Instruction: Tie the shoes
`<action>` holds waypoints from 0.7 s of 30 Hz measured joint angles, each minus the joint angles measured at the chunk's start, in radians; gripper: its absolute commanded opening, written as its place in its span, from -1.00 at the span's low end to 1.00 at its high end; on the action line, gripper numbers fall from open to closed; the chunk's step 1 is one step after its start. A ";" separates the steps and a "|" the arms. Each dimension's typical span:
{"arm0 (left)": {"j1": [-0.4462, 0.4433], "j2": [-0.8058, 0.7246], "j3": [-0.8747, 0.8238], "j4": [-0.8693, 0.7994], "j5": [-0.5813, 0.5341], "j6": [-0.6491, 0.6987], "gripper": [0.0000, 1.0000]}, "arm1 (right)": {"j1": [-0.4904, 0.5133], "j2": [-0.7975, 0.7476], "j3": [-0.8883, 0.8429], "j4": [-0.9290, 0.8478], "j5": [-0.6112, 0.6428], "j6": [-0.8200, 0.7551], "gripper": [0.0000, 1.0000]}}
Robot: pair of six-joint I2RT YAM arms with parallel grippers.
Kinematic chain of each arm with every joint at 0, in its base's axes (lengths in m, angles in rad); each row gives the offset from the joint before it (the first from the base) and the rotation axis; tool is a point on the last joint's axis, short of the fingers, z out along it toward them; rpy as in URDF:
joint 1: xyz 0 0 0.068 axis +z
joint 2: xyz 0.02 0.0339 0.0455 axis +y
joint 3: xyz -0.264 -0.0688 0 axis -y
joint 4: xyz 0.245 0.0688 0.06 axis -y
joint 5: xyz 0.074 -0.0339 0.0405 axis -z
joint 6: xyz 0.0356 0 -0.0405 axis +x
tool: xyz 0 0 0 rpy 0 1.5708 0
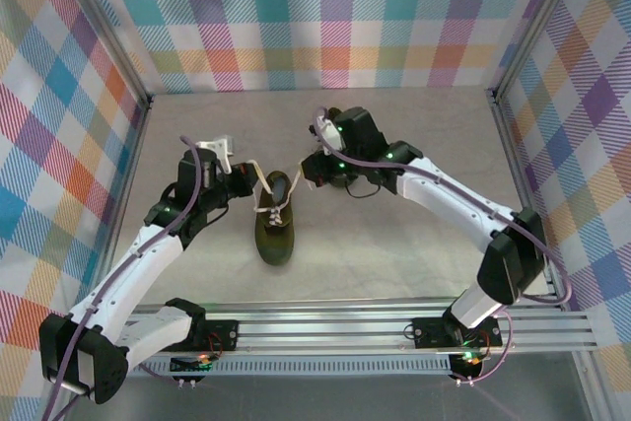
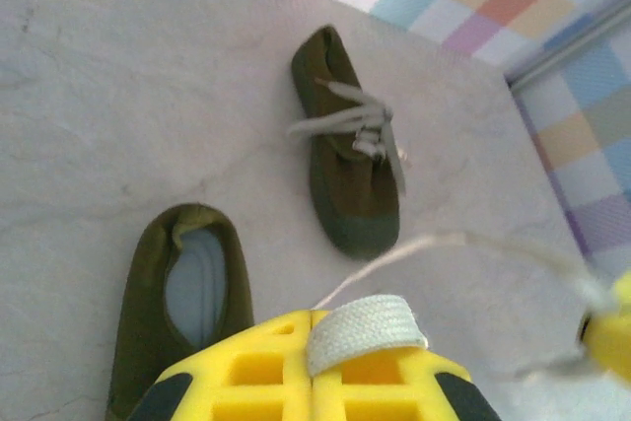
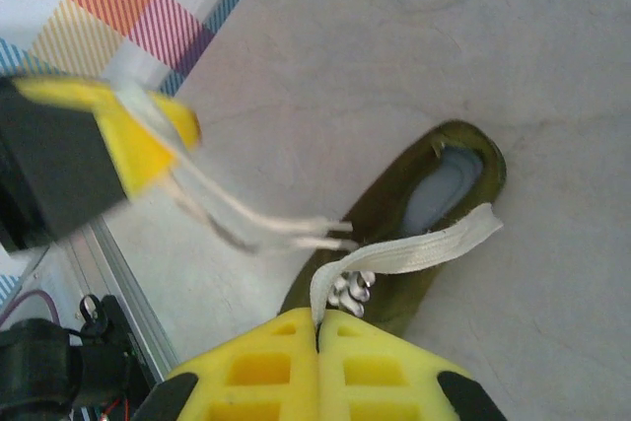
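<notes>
Shoe (image 1: pixel 275 229) lies between left gripper (image 1: pixel 245 177) and right gripper (image 1: pixel 310 171), each clamped on one lace (image 3: pixel 414 248).

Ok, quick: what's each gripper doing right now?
Left gripper: closed, pinching a lace end of the near shoe.
Right gripper: closed, pinching the other lace end.

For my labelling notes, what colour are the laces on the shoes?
Cream-white; the left wrist view shows the laces best.
</notes>
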 measured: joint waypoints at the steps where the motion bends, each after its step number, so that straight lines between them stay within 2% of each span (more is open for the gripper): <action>1: 0.000 0.010 0.023 -0.002 -0.005 -0.014 -1.00 | 0.000 -0.017 -0.026 0.006 -0.004 -0.007 -1.00; 9: -0.023 0.124 0.145 -0.021 -0.002 -0.142 -1.00 | 0.052 -0.105 -0.217 0.089 -0.023 -0.077 -1.00; 17: -0.191 0.243 0.222 -0.051 -0.029 -0.194 -1.00 | 0.070 -0.188 -0.331 0.208 -0.051 -0.098 -1.00; 21: -0.238 0.288 0.238 -0.053 -0.052 -0.216 -1.00 | 0.070 -0.224 -0.357 0.250 -0.095 -0.112 -1.00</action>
